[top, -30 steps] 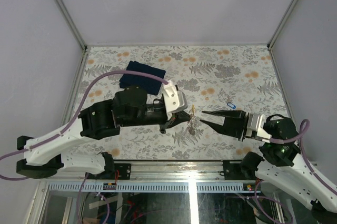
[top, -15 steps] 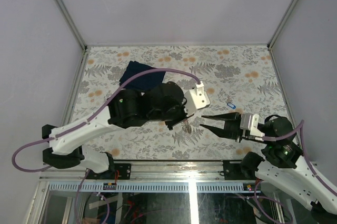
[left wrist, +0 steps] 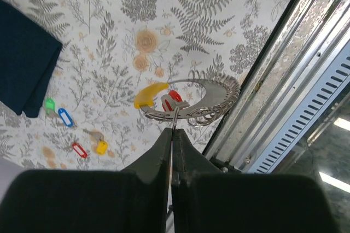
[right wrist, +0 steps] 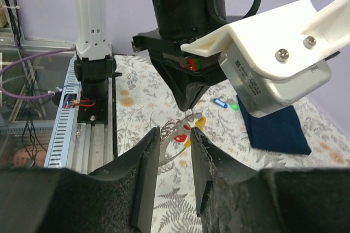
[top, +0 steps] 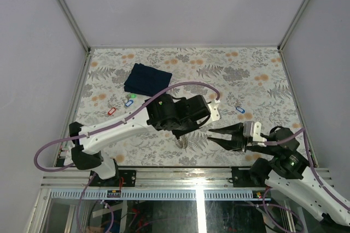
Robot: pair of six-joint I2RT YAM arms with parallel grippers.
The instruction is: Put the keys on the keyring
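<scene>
Left gripper [left wrist: 173, 129] clamped shut on keyring [left wrist: 219, 93] (yellow, red tags on it) | right gripper [top: 210, 134] stood half-spread, empty, just right of keyring, pointed at it | most loose keys [top: 129, 103] lay well left of keyring

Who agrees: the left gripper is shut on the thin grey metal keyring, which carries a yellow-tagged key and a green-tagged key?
Not quite: beside the yellow-tagged key, the thin grey metal keyring in the shut left gripper carries a red-tagged key, not green. The left wrist view shows it; the green-tagged key lies on the table.
</scene>
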